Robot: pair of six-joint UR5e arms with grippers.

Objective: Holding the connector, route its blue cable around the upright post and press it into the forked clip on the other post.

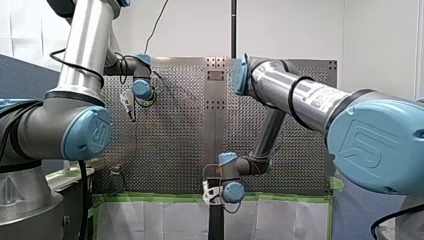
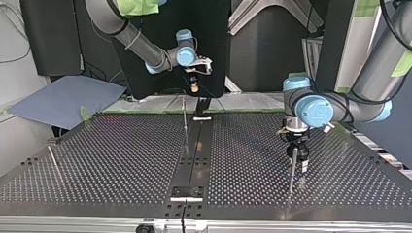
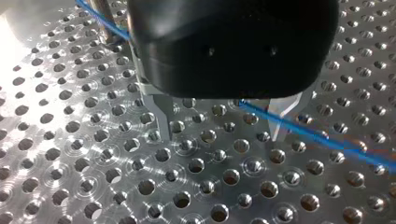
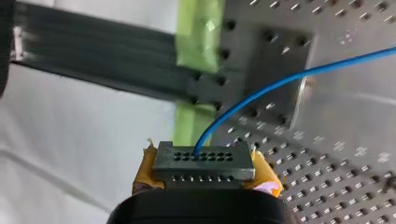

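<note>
At table [image 4: 336, 154] edge – R claw [image 4: 205, 175] grips 1 connector [image 4: 204, 158]; L claw [image 3: 218, 133] released.

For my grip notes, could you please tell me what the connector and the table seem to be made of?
Connector: probably matte dark grey plastic, with moulded rows of small holes. Table: likely bare metal, shiny, with circular tool marks around its holes.

Blue cable [image 3: 322, 139] partly behind left tool [image 3: 220, 133]

left gripper [image 3: 219, 135]: fingers apart, pointing down | right gripper [image 4: 204, 179]: clamped on connector [image 4: 204, 161]
</note>
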